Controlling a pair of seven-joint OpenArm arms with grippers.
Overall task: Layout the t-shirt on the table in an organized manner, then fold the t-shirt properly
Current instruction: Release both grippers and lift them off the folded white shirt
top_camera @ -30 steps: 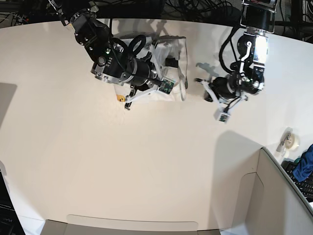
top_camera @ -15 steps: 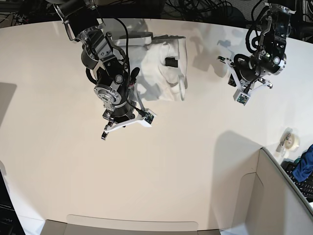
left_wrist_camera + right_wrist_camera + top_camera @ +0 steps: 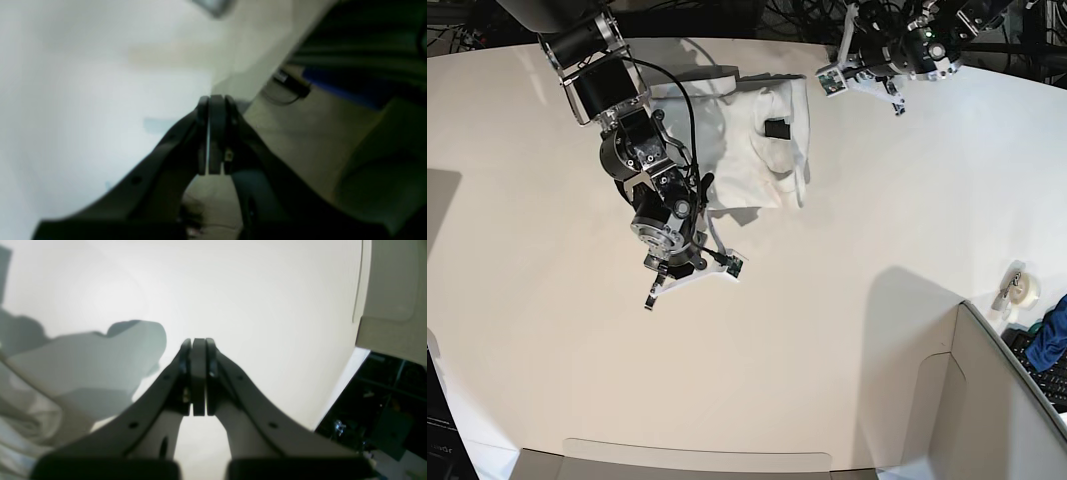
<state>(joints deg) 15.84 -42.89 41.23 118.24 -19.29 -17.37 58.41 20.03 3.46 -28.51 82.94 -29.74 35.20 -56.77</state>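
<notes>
t-shirt [image 3: 752, 140]: folded, flat on worktop [image 3: 827, 330], far side.
Left gripper [image 3: 213, 133]: clenched, empty, raised.
Right gripper [image 3: 198, 376]: clenched, empty, beside shirt.

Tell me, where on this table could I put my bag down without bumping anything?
The table is bare in front of the right gripper, down to the grey box wall. It's crowded at the far edge: folded t-shirt, both arms, left gripper. A tape roll sits beside the box.

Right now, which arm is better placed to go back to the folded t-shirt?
Probably right. The right gripper, shut and empty, hangs over the table just beside the t-shirt. The left gripper, also shut, is lifted away near the table's far edge.
</notes>
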